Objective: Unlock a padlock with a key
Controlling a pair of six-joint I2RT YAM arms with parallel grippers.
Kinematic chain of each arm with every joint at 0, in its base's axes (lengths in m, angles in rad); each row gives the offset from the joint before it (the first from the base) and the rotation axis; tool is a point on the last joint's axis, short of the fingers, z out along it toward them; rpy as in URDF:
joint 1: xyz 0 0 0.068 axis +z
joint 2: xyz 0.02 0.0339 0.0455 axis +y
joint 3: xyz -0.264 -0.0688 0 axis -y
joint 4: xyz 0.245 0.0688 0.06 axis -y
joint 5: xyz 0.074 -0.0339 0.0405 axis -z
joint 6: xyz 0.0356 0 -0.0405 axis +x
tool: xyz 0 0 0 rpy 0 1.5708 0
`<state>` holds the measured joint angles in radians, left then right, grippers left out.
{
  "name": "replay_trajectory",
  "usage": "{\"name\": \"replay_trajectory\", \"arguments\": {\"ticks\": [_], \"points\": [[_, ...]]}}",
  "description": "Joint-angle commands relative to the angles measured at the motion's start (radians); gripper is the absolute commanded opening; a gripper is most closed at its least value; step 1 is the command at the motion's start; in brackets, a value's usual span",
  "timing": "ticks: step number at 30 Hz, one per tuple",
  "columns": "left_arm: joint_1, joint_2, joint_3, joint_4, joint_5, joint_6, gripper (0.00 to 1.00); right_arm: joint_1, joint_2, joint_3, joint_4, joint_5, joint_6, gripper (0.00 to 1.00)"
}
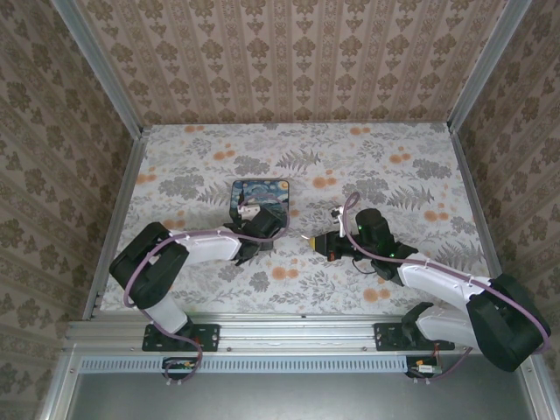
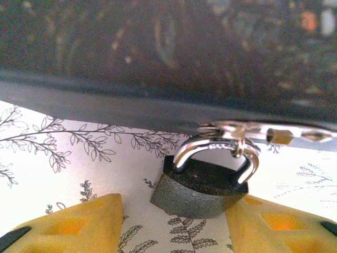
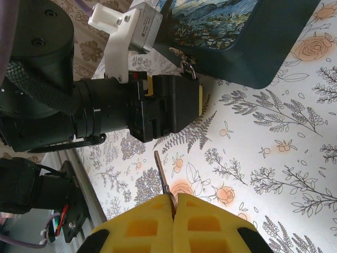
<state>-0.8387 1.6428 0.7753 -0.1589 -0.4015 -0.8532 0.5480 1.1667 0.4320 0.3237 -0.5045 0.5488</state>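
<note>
Brackets the padlock (image 2: 202,187), hooked on the painted box's (image 3: 237,47) clasp (image 2: 231,132), between half-open left jaws not yet gripping, pinches the key (image 3: 163,182) in shut right jaws nearby, and next likely needs a firm clamp and careful keyhole alignment.

The padlock (image 2: 197,192) has a dark, grainy, matt body, while its shackle (image 2: 216,147) is bright polished metal. The box (image 3: 247,52) is smooth with a slight gloss. The desk (image 2: 68,174) wears a matt, floral-printed covering. The key (image 3: 164,179) is dull reddish-brown metal. The left end effector (image 2: 176,216) has matt yellow plastic fingers (image 2: 79,226).
</note>
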Motion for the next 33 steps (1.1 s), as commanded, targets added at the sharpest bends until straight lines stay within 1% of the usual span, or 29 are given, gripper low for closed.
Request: {"name": "replay_trajectory", "arguments": {"ticks": [1, 4, 7, 12, 17, 25, 31, 33], "points": [[-0.006, 0.016, 0.028, -0.034, -0.037, -0.034, 0.53, -0.003, 0.021, 0.02, 0.021, -0.017, -0.011, 0.0], [-0.006, 0.03, 0.048, -0.035, -0.048, -0.017, 0.53, -0.003, 0.034, 0.021, 0.031, -0.026, -0.007, 0.0], [-0.004, 0.04, 0.072, -0.036, -0.057, 0.031, 0.52, -0.003, 0.036, 0.019, 0.032, -0.03, -0.007, 0.0], [0.003, 0.058, 0.103, -0.042, -0.031, 0.095, 0.48, -0.003, 0.03, 0.014, 0.03, -0.033, -0.009, 0.0], [0.003, 0.068, 0.106, -0.052, -0.014, 0.102, 0.44, -0.003, 0.037, 0.013, 0.032, -0.034, -0.012, 0.0], [-0.004, 0.111, 0.14, -0.105, -0.041, 0.093, 0.44, -0.003, 0.041, 0.014, 0.034, -0.039, -0.012, 0.0], [-0.004, 0.112, 0.145, -0.091, -0.042, 0.103, 0.37, -0.003, 0.036, 0.01, 0.024, -0.038, -0.016, 0.0], [-0.004, 0.114, 0.151, -0.097, -0.035, 0.113, 0.33, -0.004, 0.035, 0.01, 0.018, -0.034, -0.016, 0.0]]}}
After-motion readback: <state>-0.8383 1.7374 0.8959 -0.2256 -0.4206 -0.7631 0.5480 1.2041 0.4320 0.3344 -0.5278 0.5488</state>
